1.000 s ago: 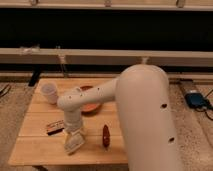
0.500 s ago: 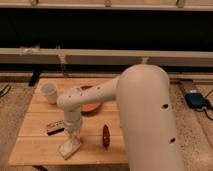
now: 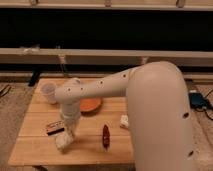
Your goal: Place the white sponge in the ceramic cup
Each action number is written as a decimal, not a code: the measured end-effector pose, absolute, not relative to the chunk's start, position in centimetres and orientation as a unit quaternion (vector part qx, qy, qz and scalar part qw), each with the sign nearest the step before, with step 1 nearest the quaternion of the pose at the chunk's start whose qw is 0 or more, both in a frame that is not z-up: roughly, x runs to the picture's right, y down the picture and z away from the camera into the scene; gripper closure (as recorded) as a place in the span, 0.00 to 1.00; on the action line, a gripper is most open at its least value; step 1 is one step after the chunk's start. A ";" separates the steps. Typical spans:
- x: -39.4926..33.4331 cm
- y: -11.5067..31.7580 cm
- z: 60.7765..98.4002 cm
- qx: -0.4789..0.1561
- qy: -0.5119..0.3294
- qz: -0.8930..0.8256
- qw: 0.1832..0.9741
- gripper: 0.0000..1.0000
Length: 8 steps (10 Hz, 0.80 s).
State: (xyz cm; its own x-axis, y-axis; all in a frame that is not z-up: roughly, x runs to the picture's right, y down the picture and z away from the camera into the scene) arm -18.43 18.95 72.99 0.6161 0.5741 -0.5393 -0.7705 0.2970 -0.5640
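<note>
The white sponge (image 3: 124, 121) is a small off-white block on the wooden table (image 3: 35, 150), right of centre, close beside my big white arm. The ceramic cup (image 3: 48, 92) stands upright at the table's back left corner. My gripper (image 3: 66, 139) points down over the front left of the table, far left of the sponge and in front of the cup. A whitish elongated object (image 3: 63, 144) is at its tip; I cannot tell whether it is held.
An orange bowl (image 3: 90, 105) sits mid-table behind the gripper. A dark block with an orange label (image 3: 55, 129) lies just left of the gripper. A dark red elongated object (image 3: 105, 136) lies near the front edge. A dark wall and a ledge run behind the table.
The gripper and the whitish object at its tip have shifted a little to the left near the table's front. The cup and the bowl have not moved.
</note>
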 end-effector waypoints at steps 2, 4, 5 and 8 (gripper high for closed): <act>-18.2 14.7 71.6 -0.390 0.109 0.430 0.807 1.00; -18.0 9.4 71.2 -0.355 0.099 0.431 0.824 1.00; -17.9 7.4 71.6 -0.343 0.094 0.432 0.829 1.00; -16.6 0.1 75.2 -0.305 0.088 0.431 0.845 1.00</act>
State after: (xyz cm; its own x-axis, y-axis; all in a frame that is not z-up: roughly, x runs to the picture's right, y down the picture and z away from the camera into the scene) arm -16.60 0.09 75.20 0.6137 0.6739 -0.4113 -0.7813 0.4432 -0.4395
